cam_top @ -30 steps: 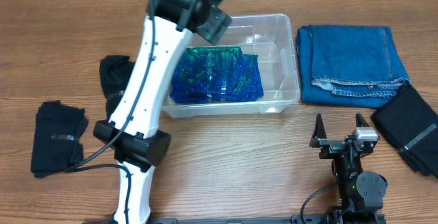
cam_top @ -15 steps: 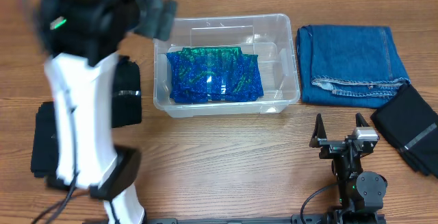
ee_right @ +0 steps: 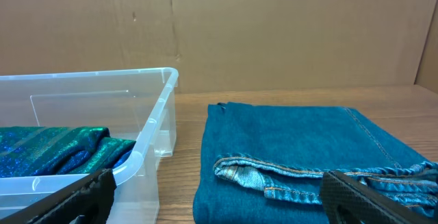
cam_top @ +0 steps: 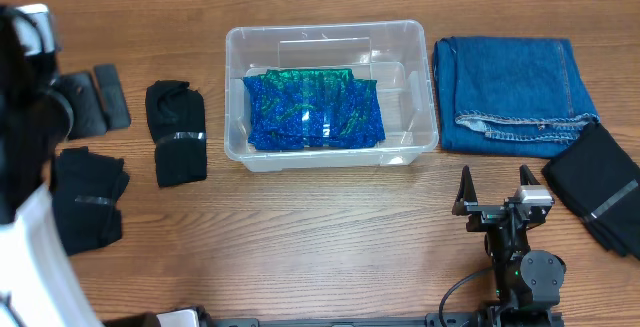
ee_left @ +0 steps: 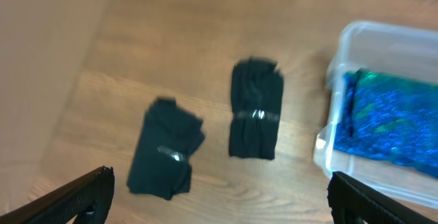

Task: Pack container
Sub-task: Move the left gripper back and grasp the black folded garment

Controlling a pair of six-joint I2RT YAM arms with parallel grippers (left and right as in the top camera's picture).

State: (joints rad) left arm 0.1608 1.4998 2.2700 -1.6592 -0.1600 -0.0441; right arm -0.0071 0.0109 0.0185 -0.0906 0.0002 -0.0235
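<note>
Overhead: the container [cam_top: 400, 47] sits near the far edge of the counter [cam_top: 330, 227], mid-width. It holds blue-green cloth [cam_top: 315, 112], and folded jeans [cam_top: 510, 87] lie just beside it.

Left wrist: the left end effector [ee_left: 219, 186] is spread wide and empty, over black bundles [ee_left: 255, 111].

Right wrist: the right end effector [ee_right: 215, 183] gapes wide, holding nothing.

container [cam_top: 330, 28] top: open | inside left: blue-green cloth [cam_top: 315, 112] | right end: free

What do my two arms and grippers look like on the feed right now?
The left arm has white links with black joints. The right arm is black, with a silver block near the wrist and a black cable looping off its base. The left gripper and right gripper both have black fingers.
</note>
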